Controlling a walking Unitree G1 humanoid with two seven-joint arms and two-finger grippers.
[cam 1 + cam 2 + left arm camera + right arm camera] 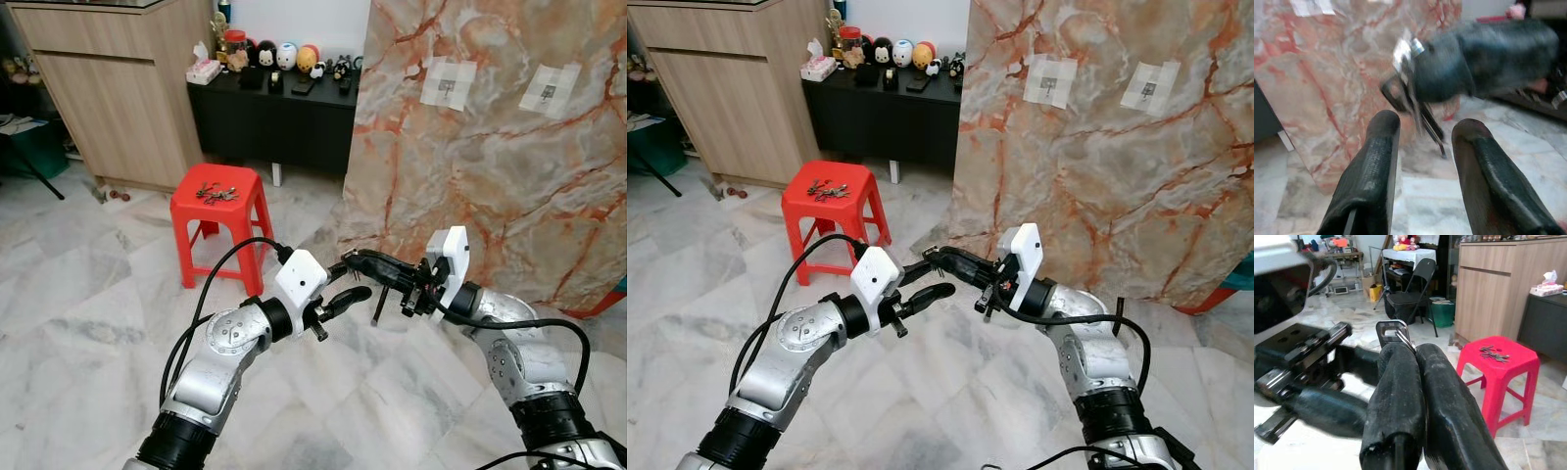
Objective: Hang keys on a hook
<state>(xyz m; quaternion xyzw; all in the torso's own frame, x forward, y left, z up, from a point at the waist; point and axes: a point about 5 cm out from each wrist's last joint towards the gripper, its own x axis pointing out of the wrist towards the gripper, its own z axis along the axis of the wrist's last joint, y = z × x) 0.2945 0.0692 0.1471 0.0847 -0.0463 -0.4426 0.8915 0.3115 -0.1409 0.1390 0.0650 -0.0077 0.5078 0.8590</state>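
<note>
1. The right gripper (pixel 361 260) was held out in front of the robot at mid-height, its two black fingers (pixel 1400 396) pressed together and clenched on a key ring (pixel 1392 331).
2. In the right wrist view the squarish metal ring stood up just past the fingertips, pinched at its lower edge.
3. In the left wrist view the ring (pixel 1403 73) sat at the tip of the blurred right fingers, and from it a key (pixel 1431 128) hung down, its long axis close to vertical and its tip pointing at the floor.
4. In the left eye view a thin dark bar, not the key, showed below the right fingers, between the two grippers.
5. The left gripper (pixel 345 297) was raised beside the key, pointing toward the right gripper, its fingers (pixel 1371 171) spread apart and grasping nothing; the key hung just beyond the gap between them.
6. A second bunch of keys (pixel 217 194) lay flat on the seat of a red plastic stool (pixel 223 215), well apart from both grippers, on the marble floor (pixel 88 323).
7. A marble-patterned panel (pixel 490 147) stood upright behind the grippers, carrying two small pale squares (pixel 448 83) high up; whether they bore hooks could not be told.
</note>
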